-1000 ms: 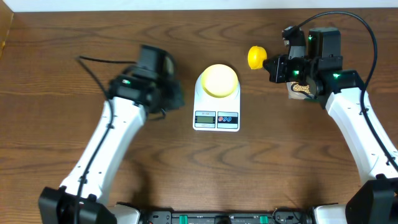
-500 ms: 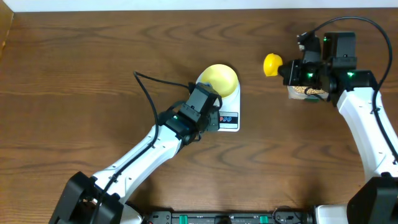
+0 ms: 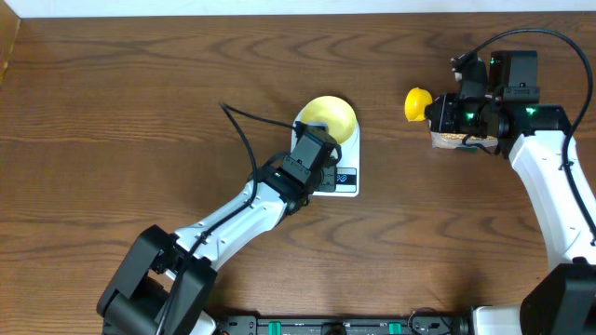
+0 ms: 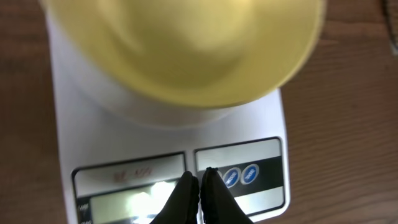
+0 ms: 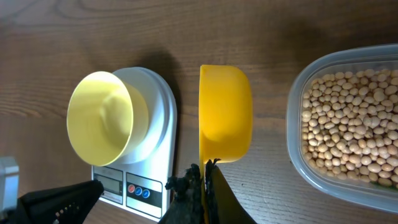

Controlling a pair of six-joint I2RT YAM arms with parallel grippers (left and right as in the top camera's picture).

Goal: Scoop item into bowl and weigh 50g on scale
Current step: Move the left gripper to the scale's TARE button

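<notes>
**Scale check before the first scoop**

Aiming the left pincer (image 4: 200, 180), clenched on nothing, at the scale (image 4: 68, 124) panel below the empty bowl (image 4: 186, 50). Grasping the yellow scoop (image 5: 225, 112) in the right pincer (image 5: 204, 174), beside the beans (image 5: 348, 124). Probably next: dipping in.

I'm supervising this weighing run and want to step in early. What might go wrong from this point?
1. The left end effector, shut, points at the seam between the display and buttons of the scale. It may miss the button or load the scale, skewing the reading.
2. It is near the bowl and might nudge it.
3. The scoop in the right end effector must carry beans from the container across the table; some may spill.
</notes>
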